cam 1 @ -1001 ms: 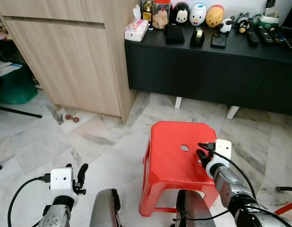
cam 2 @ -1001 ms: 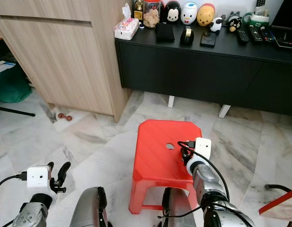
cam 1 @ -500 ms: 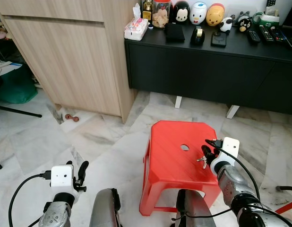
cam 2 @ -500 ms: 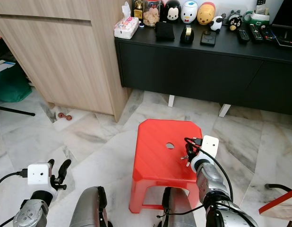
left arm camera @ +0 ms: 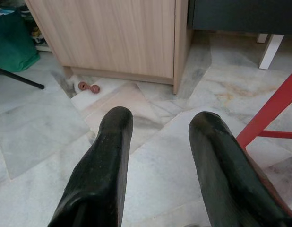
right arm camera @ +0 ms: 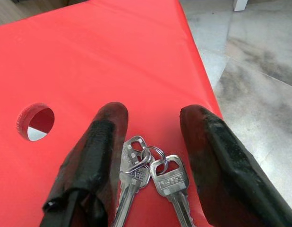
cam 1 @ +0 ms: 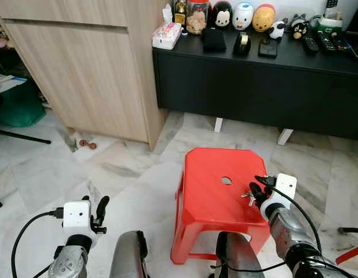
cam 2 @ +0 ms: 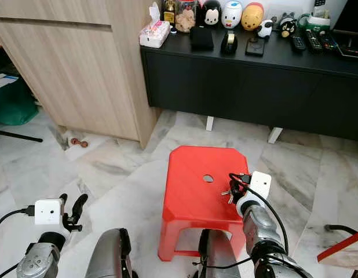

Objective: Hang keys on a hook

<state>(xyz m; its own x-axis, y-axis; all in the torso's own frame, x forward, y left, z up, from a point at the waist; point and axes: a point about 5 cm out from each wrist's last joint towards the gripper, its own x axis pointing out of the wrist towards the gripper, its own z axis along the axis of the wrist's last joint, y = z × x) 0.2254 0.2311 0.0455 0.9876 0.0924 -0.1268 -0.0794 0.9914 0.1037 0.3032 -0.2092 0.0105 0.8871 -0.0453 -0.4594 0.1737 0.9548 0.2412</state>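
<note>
Over the last second we see our right gripper (cam 1: pixel 255 191) draw back toward the near right edge of the glossy red plastic stool (cam 1: pixel 211 191). It had been covering the spot beside the stool's round hole; now a small bunch of silver metal keys on a ring (right arm camera: pixel 148 177) lies uncovered there, between the parted jaws. Our left gripper (cam 1: pixel 101 207) has stayed still over the marble floor.

Silver keys (right arm camera: pixel 150 182) on a ring lie flat on the stool (right arm camera: pixel 89 71).
</note>
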